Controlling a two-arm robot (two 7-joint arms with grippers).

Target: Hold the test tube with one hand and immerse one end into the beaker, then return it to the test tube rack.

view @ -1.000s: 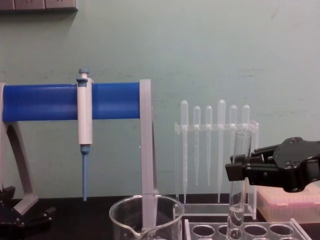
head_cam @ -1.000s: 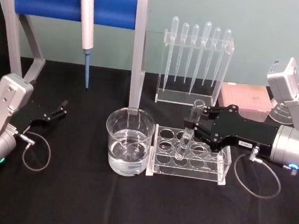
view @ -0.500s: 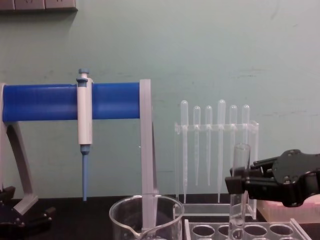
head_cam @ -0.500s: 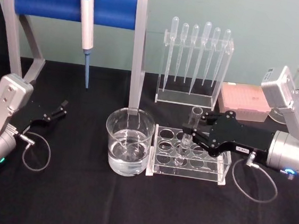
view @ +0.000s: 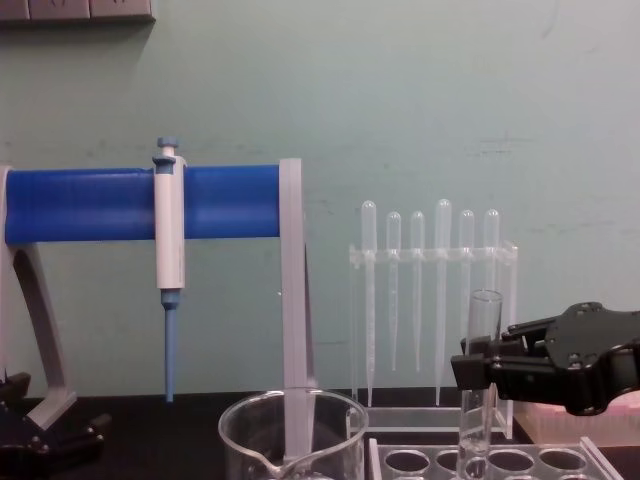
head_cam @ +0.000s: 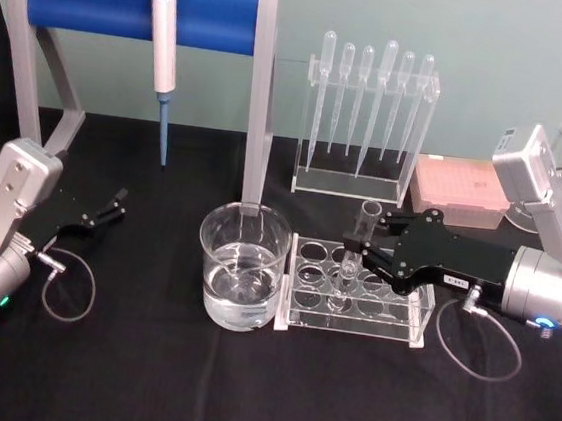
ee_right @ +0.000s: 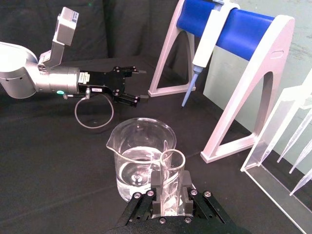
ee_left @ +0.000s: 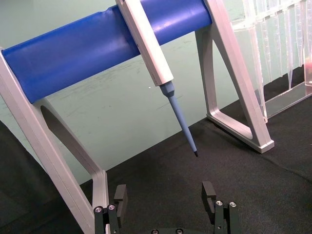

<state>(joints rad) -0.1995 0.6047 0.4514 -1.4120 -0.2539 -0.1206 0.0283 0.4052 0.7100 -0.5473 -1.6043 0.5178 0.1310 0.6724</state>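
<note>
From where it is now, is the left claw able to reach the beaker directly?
Probably yes. The left claw rests open on the table, and bare black cloth lies between it and the beaker. The blue stand is behind that path. The right claw holds the test tube at the rack.

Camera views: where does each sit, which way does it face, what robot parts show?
Head: high, looking down at the table; both arms, right gripper on the test tube in the rack.
Chest: low, looking across; right gripper.
Left wrist: faces the pipettor; own fingers.
Right wrist: faces the beaker; left gripper beyond.
Head and chest share the test tube and beaker.
</note>
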